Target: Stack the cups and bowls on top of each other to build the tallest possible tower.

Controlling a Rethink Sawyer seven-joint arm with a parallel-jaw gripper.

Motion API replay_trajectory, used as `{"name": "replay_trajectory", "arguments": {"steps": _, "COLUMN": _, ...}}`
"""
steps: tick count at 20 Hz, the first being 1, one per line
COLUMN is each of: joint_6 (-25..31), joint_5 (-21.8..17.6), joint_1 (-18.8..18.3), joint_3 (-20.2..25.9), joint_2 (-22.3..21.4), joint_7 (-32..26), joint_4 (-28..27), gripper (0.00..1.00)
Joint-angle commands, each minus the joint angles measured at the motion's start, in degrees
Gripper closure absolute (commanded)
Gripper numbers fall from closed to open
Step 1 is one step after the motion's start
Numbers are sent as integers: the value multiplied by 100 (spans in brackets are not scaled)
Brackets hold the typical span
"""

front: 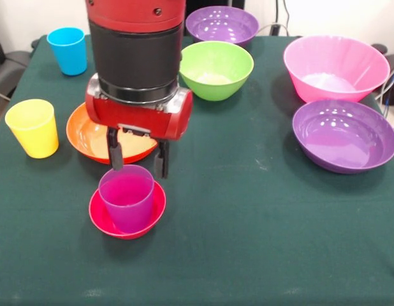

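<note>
Standing in the red bowl (108, 220), the purple cup (127, 197) sits just below the open claw (138, 159).

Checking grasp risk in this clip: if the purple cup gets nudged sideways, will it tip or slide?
The purple cup stands upright inside the small red bowl, whose raised rim would probably stop sliding. It is taller than the bowl, so a high push might tip it. Its glossy plastic probably slips.

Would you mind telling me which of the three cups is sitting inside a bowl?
The purple cup: it stands upright in the small red bowl, just below the pincer. The blue cup and yellow cup stand on the table.
</note>
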Motion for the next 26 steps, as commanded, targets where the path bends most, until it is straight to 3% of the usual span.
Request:
{"name": "replay_trajectory", "arguments": {"steps": 1, "joint_6": -333, "joint_5": -310, "joint_1": 253, "joint_3": 123, "joint_2": -281, "joint_7": -263, "joint_4": 940, "gripper": 0}}
{"name": "replay_trajectory", "arguments": {"steps": 12, "joint_6": -782, "joint_5": -153, "joint_1": 452, "joint_3": -147, "joint_2": -735, "joint_7": 541, "joint_4": 2026, "gripper": 0}}
{"name": "replay_trajectory", "arguments": {"steps": 26, "joint_6": -1251, "joint_5": -64, "joint_1": 424, "joint_3": -304, "joint_2": -940, "joint_7": 587, "joint_4": 2705, "gripper": 0}}
